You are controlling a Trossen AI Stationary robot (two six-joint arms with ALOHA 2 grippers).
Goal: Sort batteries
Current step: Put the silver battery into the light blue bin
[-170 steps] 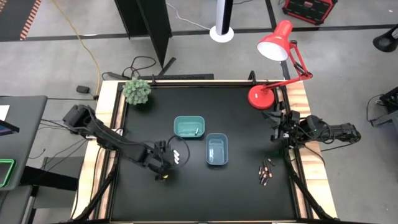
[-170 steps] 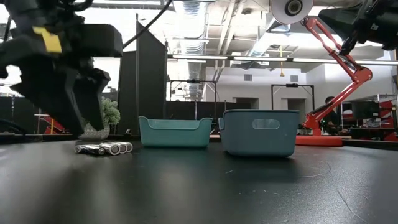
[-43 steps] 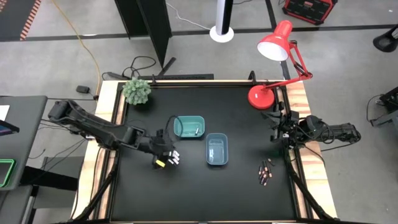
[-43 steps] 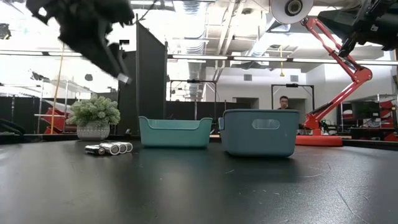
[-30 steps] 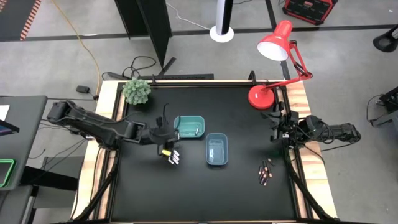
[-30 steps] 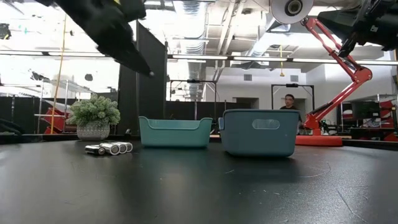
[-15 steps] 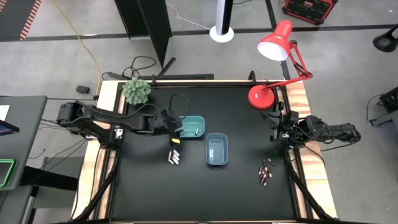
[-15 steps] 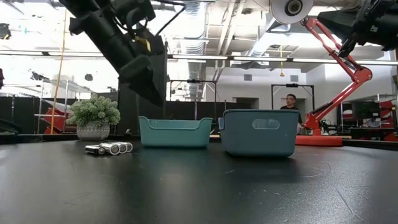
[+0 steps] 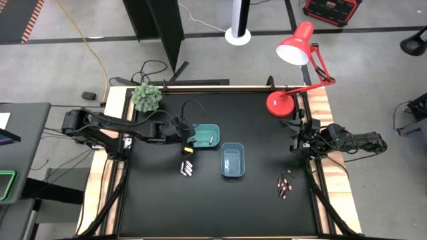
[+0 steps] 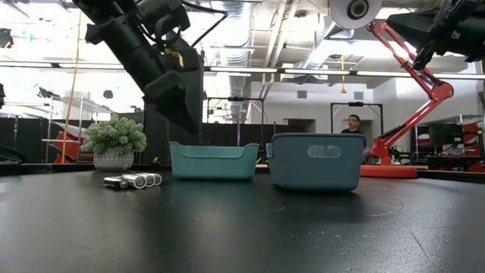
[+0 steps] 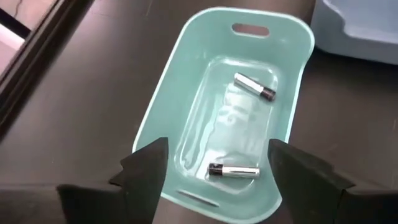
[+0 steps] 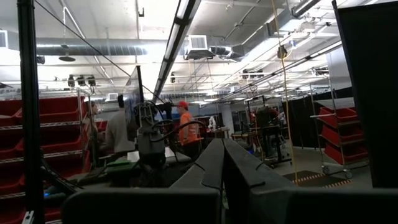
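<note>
Nearest in the low view, silver batteries (image 10: 132, 180) lie unsorted at left; dark ones (image 9: 284, 186) wait lower right in the high view. Two batteries (image 11: 234, 170) are already in the teal tray (image 11: 161, 134), directly below the left gripper (image 11: 214, 163), fingers wide apart and empty. The right gripper (image 12: 222, 163) is closed, parked far right.

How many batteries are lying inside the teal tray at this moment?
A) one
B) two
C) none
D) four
B: the left wrist view shows two silver batteries on the floor of the teal tray, with the open left claw above it.
</note>
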